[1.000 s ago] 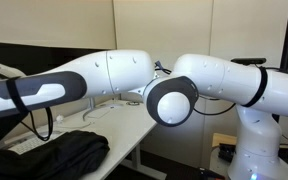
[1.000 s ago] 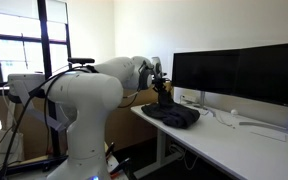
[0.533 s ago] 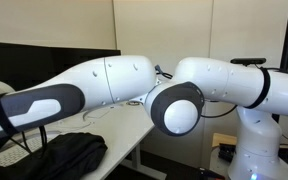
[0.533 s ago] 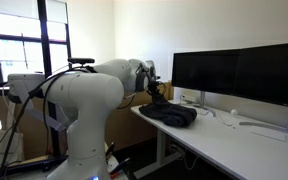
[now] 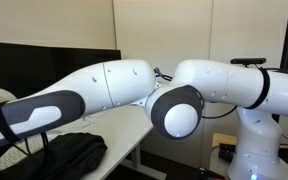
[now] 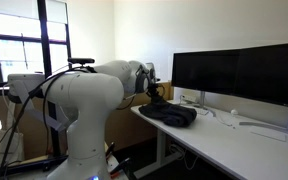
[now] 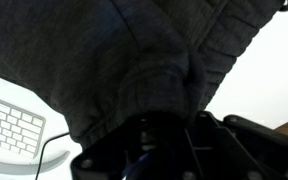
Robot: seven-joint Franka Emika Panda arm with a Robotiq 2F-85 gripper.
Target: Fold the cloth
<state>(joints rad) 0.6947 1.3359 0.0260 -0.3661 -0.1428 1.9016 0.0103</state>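
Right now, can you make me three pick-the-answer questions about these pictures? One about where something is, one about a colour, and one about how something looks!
1. Where is the cloth? A on the desk; B on the floor; C on a chair.
2. What colour is the cloth? A red; B dark grey; C yellow.
3. How does the cloth lie? A spread flat; B rumpled in a heap; C hung up.
Answers: 1 A, it rests on the white desk top. 2 B, it looks dark grey close up in the wrist view. 3 B, both exterior views show a bumpy pile.
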